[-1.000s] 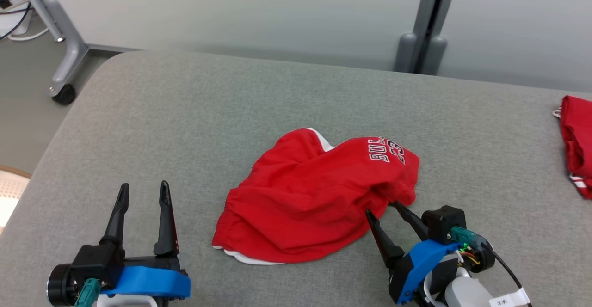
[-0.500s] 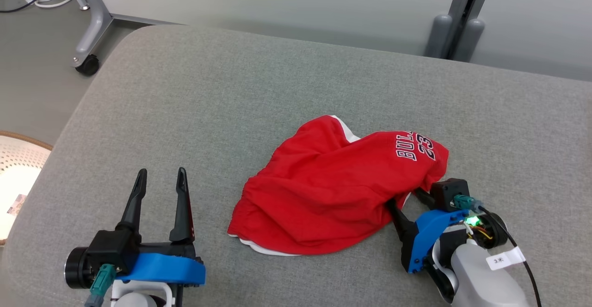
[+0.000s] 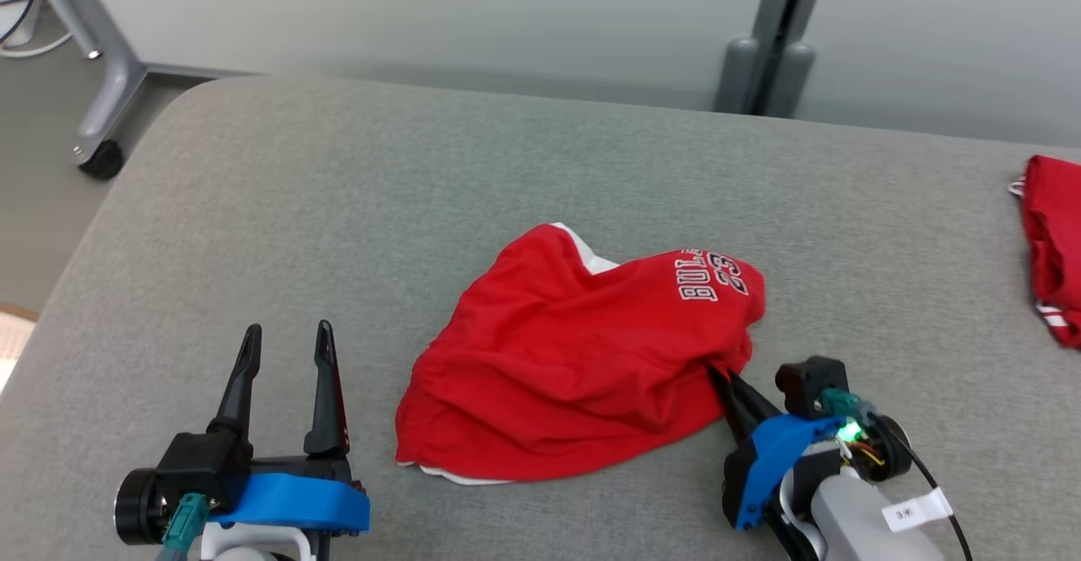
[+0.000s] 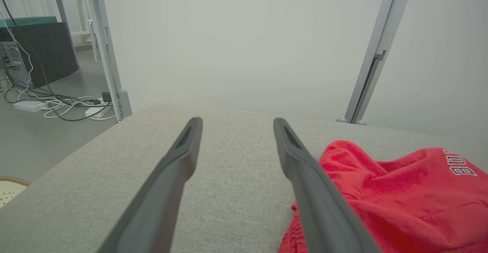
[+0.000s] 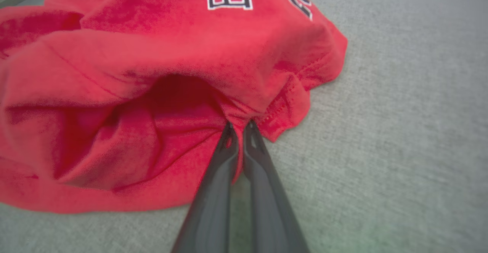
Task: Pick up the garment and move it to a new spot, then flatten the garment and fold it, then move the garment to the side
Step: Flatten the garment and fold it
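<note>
You have soft, even, bright light; the garment casts only a faint shadow at 6 o'clock. Your right wrist view blurs at its edges, with a green tint at 5 o'clock.

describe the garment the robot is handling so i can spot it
On the grey padded surface, look at the middle. The crumpled red garment there has white trim; unlike the other red garment at the far right edge, it bears white lettering and the right gripper is shut on its hem.
</note>
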